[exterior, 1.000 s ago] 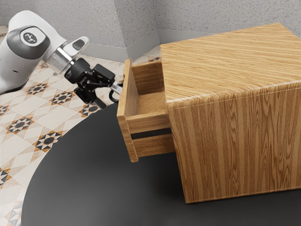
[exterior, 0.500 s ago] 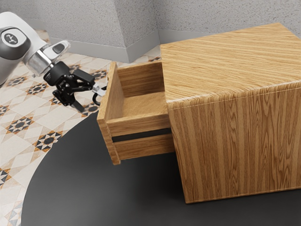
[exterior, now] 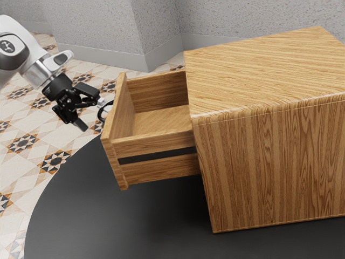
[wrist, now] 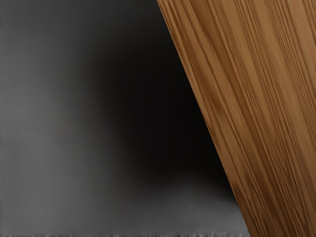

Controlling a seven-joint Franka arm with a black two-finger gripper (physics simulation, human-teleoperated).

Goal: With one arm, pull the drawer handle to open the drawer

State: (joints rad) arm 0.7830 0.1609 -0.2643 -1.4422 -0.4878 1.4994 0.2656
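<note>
- Tiled floor; a black counter carries the cabinet.
- Drawer stands well out, toward the exterior view's left.
- Tool sits at the handle to pull; whether it grips, I cannot tell.

**Arm low, wrist bent down**

The white arm enters from the exterior view's upper left, its wrist angled down and rightward. The black gripper points right, its jaws apart, only one finger at the drawer handle.

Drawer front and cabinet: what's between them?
The pulled-out drawer box: wooden side walls and a bare floor, from drawer front to cabinet, seen in the exterior view.
</note>
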